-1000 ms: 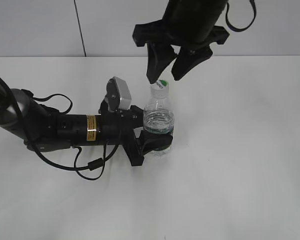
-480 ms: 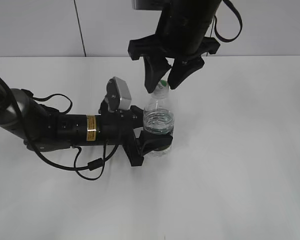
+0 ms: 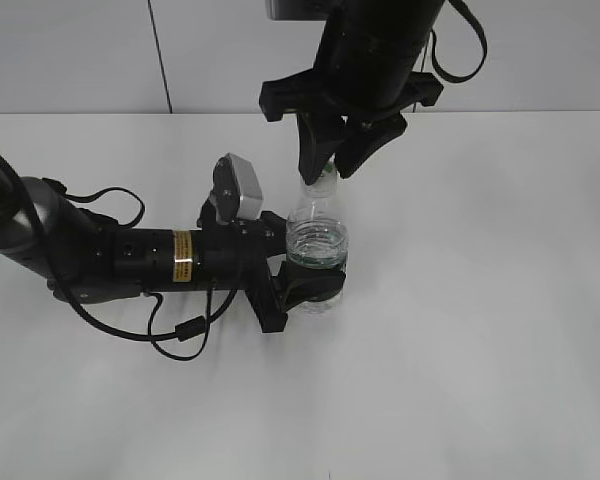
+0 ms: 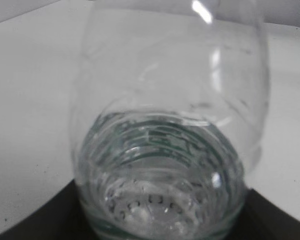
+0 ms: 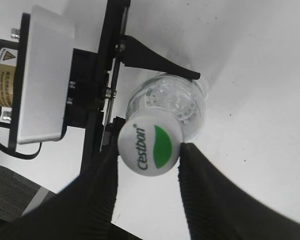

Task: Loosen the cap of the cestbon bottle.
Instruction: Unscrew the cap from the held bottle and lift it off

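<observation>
The clear cestbon bottle point(image 3: 317, 243) stands upright on the white table, part full of water, with a dark green band low on it. My left gripper point(image 3: 313, 268) lies level from the left and is shut on its body. In the left wrist view the bottle point(image 4: 165, 145) fills the frame, with the dark jaws point(image 4: 165, 222) at its base. My right gripper point(image 3: 326, 168) comes down from above. In the right wrist view its two ribbed fingers point(image 5: 149, 150) press both sides of the white cap point(image 5: 150, 144) with the green mark. The bottle shoulder point(image 5: 177, 102) shows under the cap.
The left arm point(image 3: 130, 255), with its grey wrist camera box point(image 3: 238, 186) and looping black cables point(image 3: 180, 335), lies across the left half of the white table point(image 3: 480, 330). A grey wall point(image 3: 80, 50) rises behind the table.
My right gripper has come down from just above the cap until its fingers straddle it, and they have closed in onto the cap. The left arm and the bottle have not moved.
</observation>
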Available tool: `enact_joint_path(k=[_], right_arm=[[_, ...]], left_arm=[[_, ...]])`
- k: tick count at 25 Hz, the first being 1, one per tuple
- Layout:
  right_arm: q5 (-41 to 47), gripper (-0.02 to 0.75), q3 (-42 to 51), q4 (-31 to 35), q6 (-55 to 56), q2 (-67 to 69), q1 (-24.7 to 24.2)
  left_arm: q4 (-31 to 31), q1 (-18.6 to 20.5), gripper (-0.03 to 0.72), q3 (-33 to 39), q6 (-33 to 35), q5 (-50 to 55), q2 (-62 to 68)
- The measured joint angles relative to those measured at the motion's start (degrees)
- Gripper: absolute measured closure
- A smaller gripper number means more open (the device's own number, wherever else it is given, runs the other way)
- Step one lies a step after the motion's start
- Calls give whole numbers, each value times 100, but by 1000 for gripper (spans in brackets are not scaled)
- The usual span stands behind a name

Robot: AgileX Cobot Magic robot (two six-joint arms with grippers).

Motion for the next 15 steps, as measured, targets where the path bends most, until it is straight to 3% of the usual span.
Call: enact_joint_path(k=[6,15], right_arm=[[0,342,0,38,-96,0,0],[0,329,-7,47,-96,103,0]], left_arm=[[0,0,276,0,0,0,0],[65,0,276,0,0,0,0]])
